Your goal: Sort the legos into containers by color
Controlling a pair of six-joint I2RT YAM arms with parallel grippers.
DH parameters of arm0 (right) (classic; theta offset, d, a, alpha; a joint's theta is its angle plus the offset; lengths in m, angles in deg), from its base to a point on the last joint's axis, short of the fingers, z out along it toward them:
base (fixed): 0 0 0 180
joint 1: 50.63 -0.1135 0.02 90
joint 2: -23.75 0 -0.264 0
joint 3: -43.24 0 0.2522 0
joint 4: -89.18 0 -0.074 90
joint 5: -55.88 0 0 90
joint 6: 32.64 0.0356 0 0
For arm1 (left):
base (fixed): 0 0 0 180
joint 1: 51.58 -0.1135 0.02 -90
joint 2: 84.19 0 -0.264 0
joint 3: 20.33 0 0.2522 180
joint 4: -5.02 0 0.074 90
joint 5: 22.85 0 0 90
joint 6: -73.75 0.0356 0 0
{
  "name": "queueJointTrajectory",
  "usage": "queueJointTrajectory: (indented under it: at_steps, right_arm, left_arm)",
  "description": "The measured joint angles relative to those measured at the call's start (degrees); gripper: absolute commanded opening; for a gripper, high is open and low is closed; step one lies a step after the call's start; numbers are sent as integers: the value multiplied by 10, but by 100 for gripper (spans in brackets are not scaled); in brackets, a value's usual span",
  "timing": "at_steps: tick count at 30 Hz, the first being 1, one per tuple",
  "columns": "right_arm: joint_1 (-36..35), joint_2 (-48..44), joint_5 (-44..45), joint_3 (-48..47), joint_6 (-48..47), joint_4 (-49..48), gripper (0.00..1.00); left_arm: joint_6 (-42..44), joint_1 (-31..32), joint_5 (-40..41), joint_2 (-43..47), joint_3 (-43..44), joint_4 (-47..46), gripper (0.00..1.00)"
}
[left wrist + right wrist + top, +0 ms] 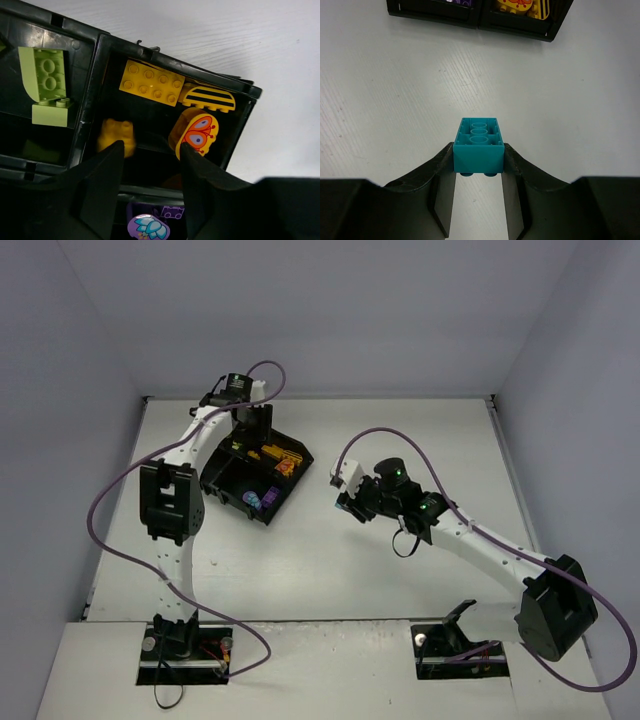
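Brick (479, 150) in right jaws, tray (440, 20) ahead

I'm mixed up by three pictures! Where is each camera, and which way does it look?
Top camera: high behind the arms, looking down at the white table; left arm and right arm show.
Left wrist camera: on the left hand, looking down into the black plastic tray; its dark fingers show.
Right wrist camera: on the right hand, facing table and tray; its fingers pinch a teal plastic brick.
All share the tray.
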Motion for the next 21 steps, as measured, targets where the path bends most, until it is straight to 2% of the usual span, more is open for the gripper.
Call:
queueJointTrajectory:
  at_steps: [4,8,11,16,21]
  right_arm:
    - [4,0,-6,0,2,0,0]
    - [16,3,-21,-8,19,2,0]
    - [44,23,-51,-50,61,10,0]
    - [90,71,-96,-155,144,17,0]
    - [105,125,-145,-254,229,33,0]
  left_arm:
    - [4,0,5,-15,0,2,52]
    - [9,0,6,-10,4,4,53]
    - [18,1,2,21,-19,-11,53]
    - [59,14,-20,170,-158,-95,55]
    - [124,60,-47,338,-301,-215,55]
